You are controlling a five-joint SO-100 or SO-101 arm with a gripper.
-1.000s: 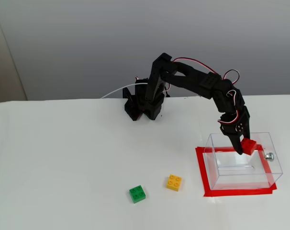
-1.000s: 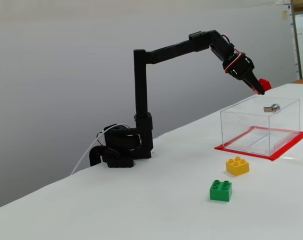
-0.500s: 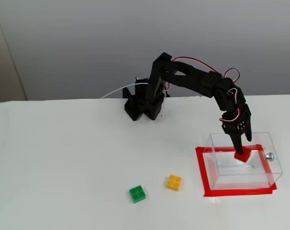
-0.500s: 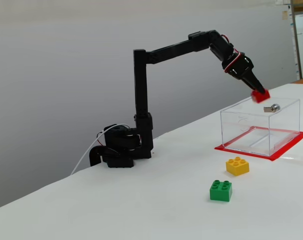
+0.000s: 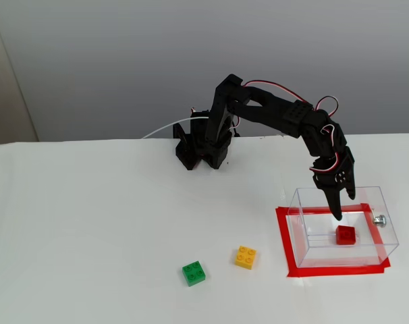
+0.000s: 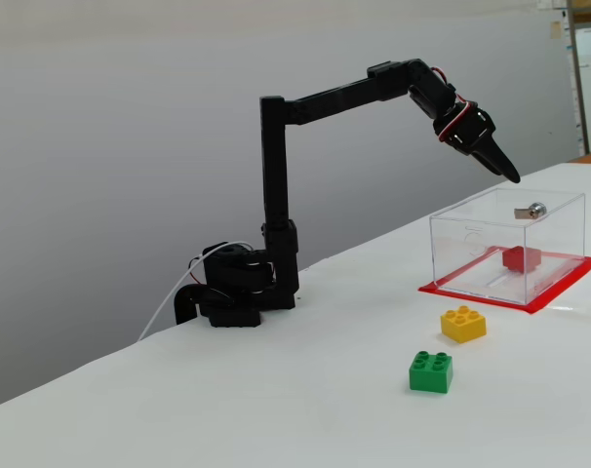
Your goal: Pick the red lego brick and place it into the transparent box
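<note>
The red brick (image 5: 345, 234) has just left the hand (image 5: 337, 214): half a second back it hung at the fingertips at the box's open top, and now it lies on the floor of the clear box (image 5: 306, 251), studs up, toward the 3 o'clock side of the floor in the higher fixed view. In the side-on view the brick (image 6: 519, 258) sits low inside the box (image 6: 461, 255), well below the hand (image 6: 511, 177), with nothing touching it.

The hand holds nothing. Its fingers are partly spread; in the side-on view they overlap into one dark point. It hovers over the open top of the box, at 12 o'clock from the brick in the higher view.

Judged from how things lie, the placing is done (the brick is inside the walls, not perched on the rim). What seems left is only for the arm to lift clear without catching the thin wall or the small silver knob (image 5: 379, 219) at 3 o'clock on the box.

The green brick (image 5: 194, 273) and yellow brick (image 5: 245, 257) lie untouched on the white surface (image 5: 90, 223), at about 9 o'clock from the box, outside its red tape border (image 5: 283, 243).
</note>
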